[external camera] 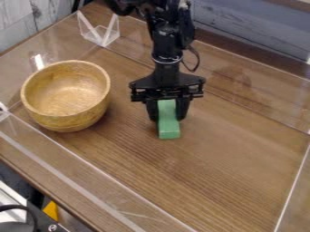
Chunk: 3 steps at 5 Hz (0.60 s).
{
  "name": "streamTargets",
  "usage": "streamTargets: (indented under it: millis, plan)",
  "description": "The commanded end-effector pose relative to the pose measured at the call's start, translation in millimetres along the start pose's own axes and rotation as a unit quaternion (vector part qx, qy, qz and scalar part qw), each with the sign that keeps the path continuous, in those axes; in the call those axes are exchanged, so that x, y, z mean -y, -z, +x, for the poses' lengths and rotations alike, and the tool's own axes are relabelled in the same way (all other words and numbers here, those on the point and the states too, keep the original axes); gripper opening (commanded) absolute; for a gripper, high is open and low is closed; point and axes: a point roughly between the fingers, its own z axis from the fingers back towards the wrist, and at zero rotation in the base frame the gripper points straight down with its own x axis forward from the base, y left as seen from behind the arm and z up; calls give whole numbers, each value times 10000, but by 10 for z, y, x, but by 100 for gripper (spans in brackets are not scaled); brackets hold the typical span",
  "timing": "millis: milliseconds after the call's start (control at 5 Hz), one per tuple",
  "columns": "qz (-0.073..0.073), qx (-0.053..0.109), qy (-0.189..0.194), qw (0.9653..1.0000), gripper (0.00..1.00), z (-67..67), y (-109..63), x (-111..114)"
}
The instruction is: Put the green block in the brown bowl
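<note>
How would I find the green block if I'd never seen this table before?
Start at the wooden table, where a round brown bowl sits on the left. Just right of the bowl, a black gripper points straight down. The green block lies flat on the table between its fingers: a slim bar, the only green thing there.

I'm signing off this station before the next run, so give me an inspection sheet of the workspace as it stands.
Surface: wooden table, bare grain, low clear wall along its edges.
Job's things: green block flat on the table, right of the brown bowl; bowl empty.
Clutter: clear plastic stand at the back.
Grippers: gripper pointing down, fingers straddling the block's far end; grip not confirmed.
Cables: black one looping beside the arm above the gripper, another in the near left corner.
Surroundings: grey plank wall behind.
</note>
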Motion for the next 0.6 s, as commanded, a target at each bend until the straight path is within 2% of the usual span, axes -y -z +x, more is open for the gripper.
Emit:
streamTargets:
  millis: [0,400]
  plan:
    - [-139,150,-29,9998,0,35,-187,2]
    - [-156,85,-49,9998,0,17,-271,-30]
